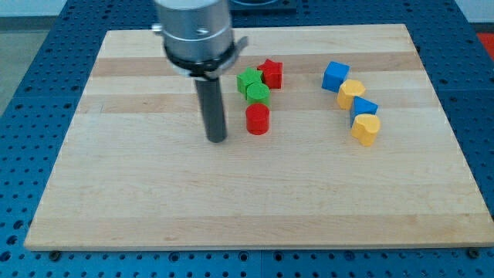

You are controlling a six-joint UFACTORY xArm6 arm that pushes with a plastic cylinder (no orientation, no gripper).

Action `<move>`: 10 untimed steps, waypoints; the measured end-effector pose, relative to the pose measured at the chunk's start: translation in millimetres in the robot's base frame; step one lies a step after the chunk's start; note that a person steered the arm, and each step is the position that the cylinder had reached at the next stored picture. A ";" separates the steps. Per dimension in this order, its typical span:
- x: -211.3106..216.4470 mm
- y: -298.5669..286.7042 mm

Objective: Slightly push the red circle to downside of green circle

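One camera view shows a wooden board (255,193) on a blue perforated table (31,69), carrying eight small blocks in two groups. Near the view's centre top, a red circle (257,120) lies just below a green circle (258,95), the two apparently touching; a green star-like block (248,79) sits above the green circle, with a red star (271,72) beside it toward the view's right. The red circle thus already occupies the downside of the green circle, so the task appears nearly or fully met. My tip (217,140) rests on the board just to the view's left of the red circle, apart from it, a station suited to a small sideways nudge rather than a long shove. No pincer exists on this rod, so there is no spread or pinch to tell. Well apart at the view's right, a blue cube (335,76), a yellow block (351,92), a second blue block (363,108) and a yellow heart (366,129) form a descending chain, clear of the work.
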State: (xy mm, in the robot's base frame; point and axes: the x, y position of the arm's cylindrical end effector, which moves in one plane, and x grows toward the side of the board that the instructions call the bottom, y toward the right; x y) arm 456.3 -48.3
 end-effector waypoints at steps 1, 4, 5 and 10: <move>-2.8 25.6; -13.7 26.0; -16.0 26.0; -7.7 33.2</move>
State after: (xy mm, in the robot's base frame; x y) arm 448.6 -15.1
